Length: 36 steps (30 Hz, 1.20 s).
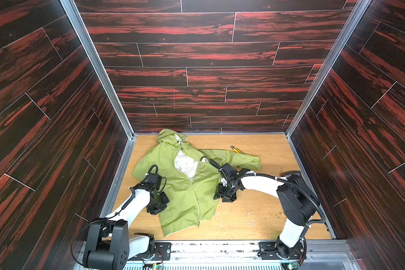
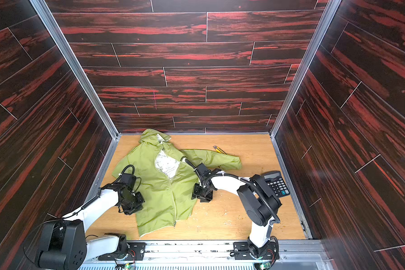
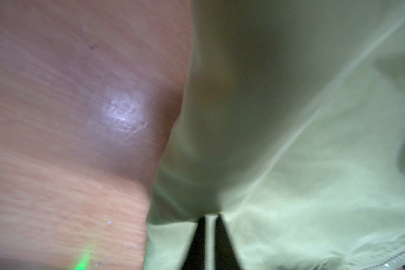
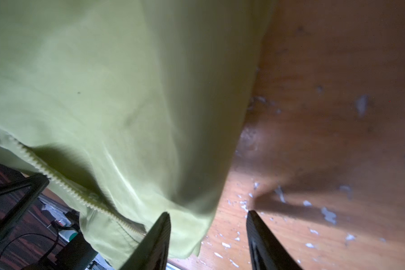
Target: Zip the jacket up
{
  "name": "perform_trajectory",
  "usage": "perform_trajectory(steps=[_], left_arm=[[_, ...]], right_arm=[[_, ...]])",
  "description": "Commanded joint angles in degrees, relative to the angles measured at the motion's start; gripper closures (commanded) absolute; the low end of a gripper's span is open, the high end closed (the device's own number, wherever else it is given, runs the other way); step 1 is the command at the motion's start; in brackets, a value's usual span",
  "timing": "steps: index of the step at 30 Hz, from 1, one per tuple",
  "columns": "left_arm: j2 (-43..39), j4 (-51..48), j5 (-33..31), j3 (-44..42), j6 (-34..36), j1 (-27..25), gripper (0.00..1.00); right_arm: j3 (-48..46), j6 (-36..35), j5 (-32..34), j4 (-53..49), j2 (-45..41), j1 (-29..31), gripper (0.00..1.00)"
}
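The left wrist view is blurred, and the left gripper (image 3: 211, 218), cut off by the picture's edge, shows only two dark finger stubs with a strip of the jacket (image 3: 290, 163) between them, so a firm pinch cannot be told. In both top views the jacket's chest lettering (image 1: 202, 158) is too small to read. Right of the jacket the right arm (image 2: 257, 203) covers part of a calculator (image 2: 277, 184), and the yellow tool (image 1: 236, 149) beyond the jacket's sleeve is too small to name.
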Motion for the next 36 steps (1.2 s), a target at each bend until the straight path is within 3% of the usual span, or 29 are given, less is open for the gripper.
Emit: perform_trajectory(steps=[1,4,12,15,18,23,27,36], left_arm=[[-0.8,-3.8,-0.9,2.2,0.8,-0.1,0.54],[-1.8,-5.1,-0.7,2.0,0.9,-0.1,0.45],[-2.4,-4.7,1.0,-1.0,0.3,-0.2,0.46],[-1.2,-3.0,1.4,-2.8,0.1,-0.2,0.52],[0.0,-1.0,1.6,-3.9,-0.6,-0.2,0.65],[0.1,-0.5,-0.1,-2.7,-1.1,-0.2,1.0],[0.6,-1.5,-2.0,0.0,-1.1,-0.2,1.0],[4.3,-3.6,-5.7,7.3,-0.4,0.0,1.0]], right_arm=[[-1.6,1.9,0.4,0.9,-1.9,0.3,0.43],[-1.9,2.4,-0.3,2.2,-1.5,0.3,0.43],[0.6,2.4,-1.9,3.7,1.0,1.0,0.49],[1.5,2.3,-2.6,4.0,2.0,1.1,0.57],[2.6,2.1,-2.4,3.6,2.2,1.1,0.68],[3.3,1.8,-0.7,1.9,0.7,1.1,0.87],[2.7,1.6,1.0,0.2,-1.9,-0.1,1.0],[-0.2,0.3,3.1,-3.1,-9.9,-6.7,1.0]])
